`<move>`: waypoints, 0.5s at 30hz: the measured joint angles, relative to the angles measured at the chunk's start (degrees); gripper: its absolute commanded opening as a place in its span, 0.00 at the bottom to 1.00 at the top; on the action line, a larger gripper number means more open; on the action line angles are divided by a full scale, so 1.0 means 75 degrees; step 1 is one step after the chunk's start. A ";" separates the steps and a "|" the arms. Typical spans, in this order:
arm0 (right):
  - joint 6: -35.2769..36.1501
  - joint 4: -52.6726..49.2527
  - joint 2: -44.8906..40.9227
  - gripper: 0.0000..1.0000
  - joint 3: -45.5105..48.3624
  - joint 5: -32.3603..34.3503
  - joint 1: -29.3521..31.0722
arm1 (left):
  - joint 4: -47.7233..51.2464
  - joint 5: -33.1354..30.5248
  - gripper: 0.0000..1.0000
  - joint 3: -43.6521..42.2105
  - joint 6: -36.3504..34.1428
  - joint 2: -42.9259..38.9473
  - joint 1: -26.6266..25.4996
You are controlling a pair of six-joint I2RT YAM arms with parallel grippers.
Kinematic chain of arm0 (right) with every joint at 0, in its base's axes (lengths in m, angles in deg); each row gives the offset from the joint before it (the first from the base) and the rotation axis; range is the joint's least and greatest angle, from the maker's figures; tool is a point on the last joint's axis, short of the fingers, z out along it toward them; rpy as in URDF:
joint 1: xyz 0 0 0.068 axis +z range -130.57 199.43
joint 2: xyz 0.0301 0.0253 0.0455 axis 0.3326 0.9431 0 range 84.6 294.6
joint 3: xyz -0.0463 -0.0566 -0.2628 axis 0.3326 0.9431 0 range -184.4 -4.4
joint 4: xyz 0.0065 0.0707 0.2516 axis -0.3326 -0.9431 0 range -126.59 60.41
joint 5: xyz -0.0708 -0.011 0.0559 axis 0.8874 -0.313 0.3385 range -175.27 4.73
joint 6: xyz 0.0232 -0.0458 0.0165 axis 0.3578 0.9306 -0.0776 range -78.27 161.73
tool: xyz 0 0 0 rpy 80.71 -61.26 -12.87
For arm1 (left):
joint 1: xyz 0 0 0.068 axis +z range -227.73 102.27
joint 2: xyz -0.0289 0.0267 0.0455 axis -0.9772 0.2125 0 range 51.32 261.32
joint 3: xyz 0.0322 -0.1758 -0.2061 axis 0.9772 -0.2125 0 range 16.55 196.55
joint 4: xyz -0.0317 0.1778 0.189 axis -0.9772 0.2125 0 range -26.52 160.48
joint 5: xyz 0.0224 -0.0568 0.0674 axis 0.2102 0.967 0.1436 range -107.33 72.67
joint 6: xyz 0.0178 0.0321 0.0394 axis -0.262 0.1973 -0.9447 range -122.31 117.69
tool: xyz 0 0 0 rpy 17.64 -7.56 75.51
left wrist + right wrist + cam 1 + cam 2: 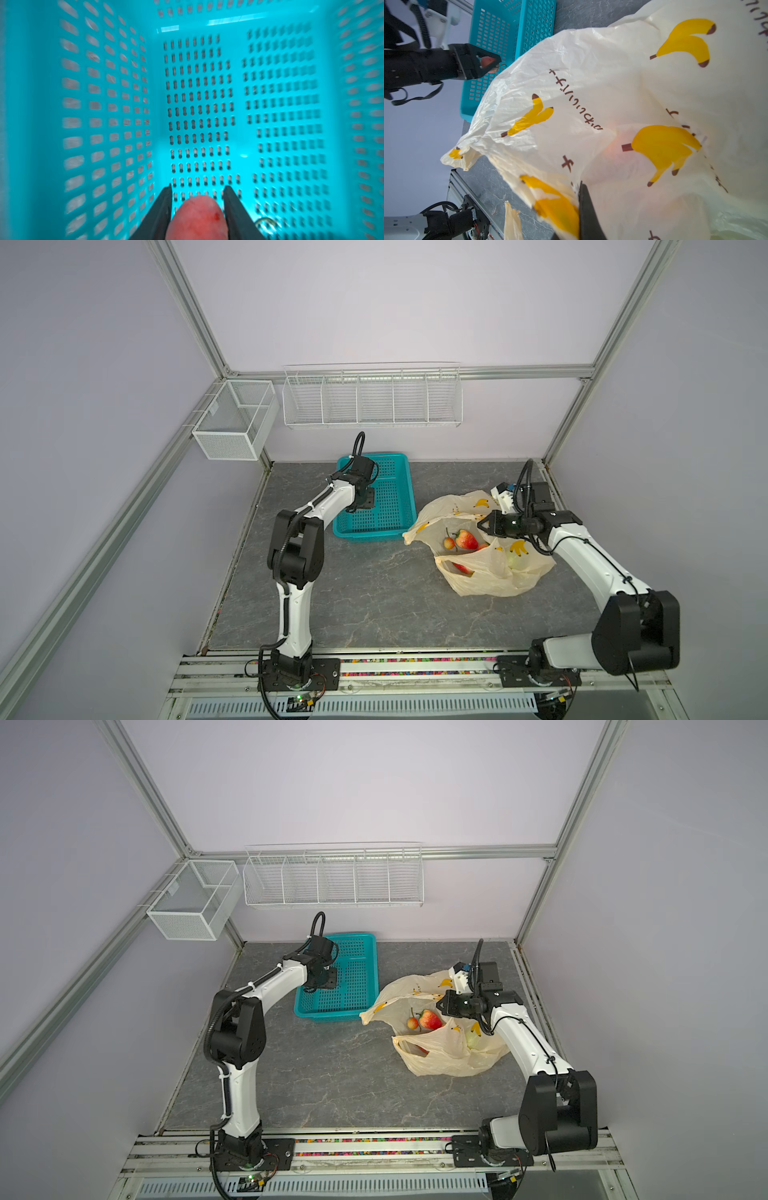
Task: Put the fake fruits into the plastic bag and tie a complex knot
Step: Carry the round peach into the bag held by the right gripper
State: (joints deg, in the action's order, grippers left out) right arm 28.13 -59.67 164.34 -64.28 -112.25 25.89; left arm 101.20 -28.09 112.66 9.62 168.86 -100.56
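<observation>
My left gripper point(365, 505) point(198, 187) points down inside the teal basket point(370, 534) point(93, 104), shut on a pink-red fake fruit point(197, 218) that fills the gap between its black fingers. The plastic bag point(490, 580) point(591, 93) lies open on the right of the table. A red strawberry point(466, 540), a small red-yellow fruit point(449, 543) and a pale pear point(514, 561) lie inside it. My right gripper point(482, 526) point(578, 185) is shut on the bag's far rim, holding the mouth up. No knot is in view; the handles lie apart.
A white wire rack point(372, 400) hangs on the back wall and a mesh box point(232, 423) on the left wall above the table. The grey stone tabletop point(353, 593) stretches between the two arm bases. The basket stands just left of the bag's handle point(415, 533).
</observation>
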 measured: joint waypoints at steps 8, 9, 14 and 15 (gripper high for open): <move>0.0017 -0.0003 0.0000 0.07 0.0000 0.0026 0.0000 | -0.0667 0.0224 0.40 -0.1839 0.0178 -0.3075 -0.1064; 0.0017 -0.0003 0.0000 0.07 0.0000 0.0026 0.0000 | -0.0860 0.0318 0.40 -0.2180 0.0189 -0.3544 -0.1306; 0.0017 0.0000 0.0000 0.07 0.0000 0.0026 0.0000 | -0.1725 0.0714 0.41 -0.3448 0.0323 -0.5368 -0.2693; 0.0017 0.0000 0.0000 0.07 0.0003 0.0026 0.0000 | -0.2031 0.0796 0.41 -0.3634 0.0323 -0.5584 -0.3060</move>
State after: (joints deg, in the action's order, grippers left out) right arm 28.26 -59.67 164.34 -64.26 -112.05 25.89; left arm 85.96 -22.13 85.41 12.04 126.98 -123.51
